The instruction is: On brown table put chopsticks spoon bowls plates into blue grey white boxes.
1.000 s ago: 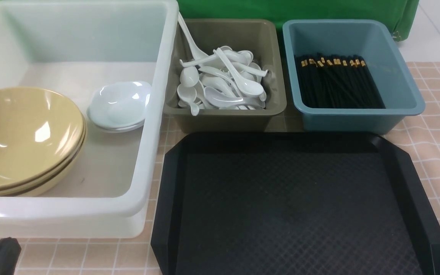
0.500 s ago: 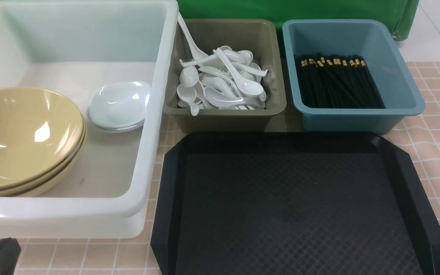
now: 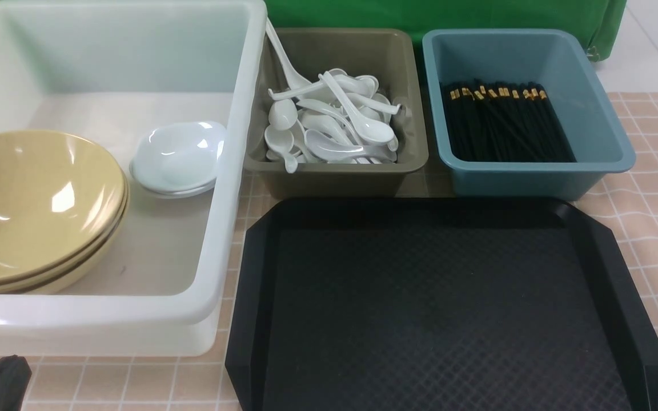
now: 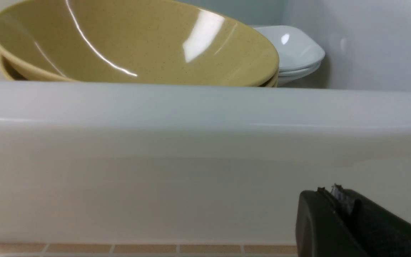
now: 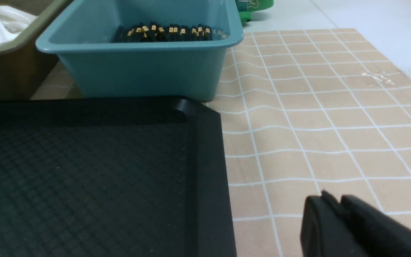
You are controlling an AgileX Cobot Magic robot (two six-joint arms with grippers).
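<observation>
The brown table (image 3: pixel 649 188) had that pinkish tile-grid look, with a green cloth (image 3: pixel 437 14) hanging behind it. I'll use the black tray (image 3: pixel 443 308) as my anchor, since it sat front and centre with nothing on it.

Straight behind the tray was the olive-grey box (image 3: pixel 337 171), holding a jumbled heap of white soup spoons (image 3: pixel 334 125), one long handle leaning up against the box's left wall. Behind the tray's right half sat the teal-blue box (image 3: pixel 609 154), just beside the grey one, with the black chopsticks (image 3: pixel 503 125) lying in a neat bundle, gold bands all at the far end. To the left of the tray was the big translucent white box (image 3: pixel 215 268), its wall nearly touching the tray's left edge. Inside it the mustard bowls (image 3: pixel 32 200) were stacked on the side farthest from the tray, and the small white plates (image 3: pixel 177 154) were stacked between the bowls and the box wall nearest the tray.

The left gripper (image 4: pixel 337 194) hung above the table in front of the white box's near wall, fingers pressed together on nothing. The right gripper (image 5: pixel 334 201) hung over bare tabletop off the tray's right edge, fingers nearly together with just a sliver between them, also holding nothing.
</observation>
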